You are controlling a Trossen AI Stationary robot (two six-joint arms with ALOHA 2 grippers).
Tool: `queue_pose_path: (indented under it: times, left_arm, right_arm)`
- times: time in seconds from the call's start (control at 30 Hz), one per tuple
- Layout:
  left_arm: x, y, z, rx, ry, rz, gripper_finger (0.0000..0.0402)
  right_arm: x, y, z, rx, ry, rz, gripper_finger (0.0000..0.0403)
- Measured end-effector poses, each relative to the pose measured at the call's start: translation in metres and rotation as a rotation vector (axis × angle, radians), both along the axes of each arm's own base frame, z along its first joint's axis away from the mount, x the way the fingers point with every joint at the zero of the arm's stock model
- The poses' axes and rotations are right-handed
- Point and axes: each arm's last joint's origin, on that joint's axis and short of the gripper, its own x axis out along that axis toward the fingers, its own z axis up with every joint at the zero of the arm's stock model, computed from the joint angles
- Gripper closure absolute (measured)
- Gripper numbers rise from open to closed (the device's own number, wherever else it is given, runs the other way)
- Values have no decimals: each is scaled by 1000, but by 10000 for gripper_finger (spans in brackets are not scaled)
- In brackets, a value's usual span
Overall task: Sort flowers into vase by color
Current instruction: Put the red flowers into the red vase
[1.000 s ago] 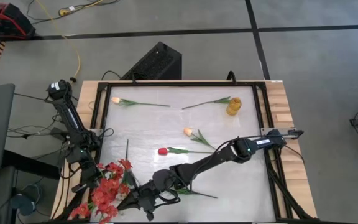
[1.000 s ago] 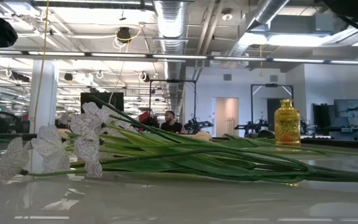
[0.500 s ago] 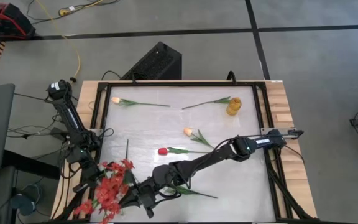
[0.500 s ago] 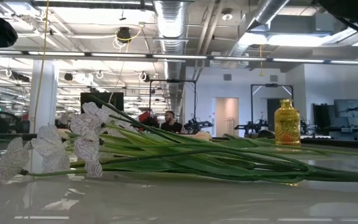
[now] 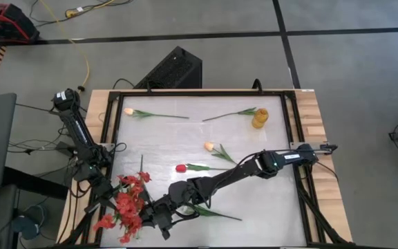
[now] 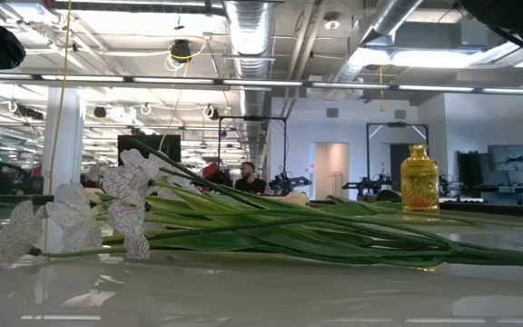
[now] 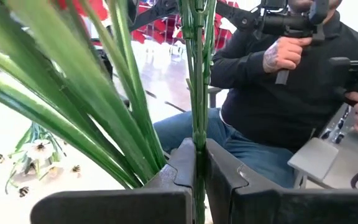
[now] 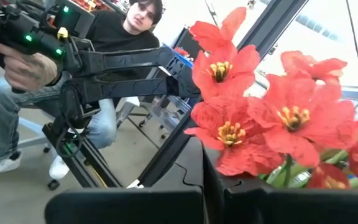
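At the table's near left corner, the left gripper is pinching a thin green stem of the red blossom cluster, its fingers pressed tight on it. The right gripper is reaching in from the right beside the same bunch, its jaws pressed together; the right wrist view is showing red blooms close before it. A red tulip and two peach-yellow tulips are lying on the white table, with the small yellow vase standing near the far right.

Bright overhead light (wrist foregrounds perhaps blurred)
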Motion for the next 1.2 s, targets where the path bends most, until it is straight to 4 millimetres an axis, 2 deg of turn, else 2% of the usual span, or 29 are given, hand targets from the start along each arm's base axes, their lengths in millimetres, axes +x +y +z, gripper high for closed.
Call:
queue_pose_path:
  times: [0.2,0.57,1.2]
  left_arm:
    - [0,0,0,-16,17,-4,396]
    - [-1,-1,-1,-44,61,-39,342]
    - [-3,2,-7,-63,285,-48,338]
  right_arm:
    - [0,0,0,5,0,-2,386]
    - [0,-1,0,6,1,-6,386]
    - [2,-4,-5,19,69,-7,386]
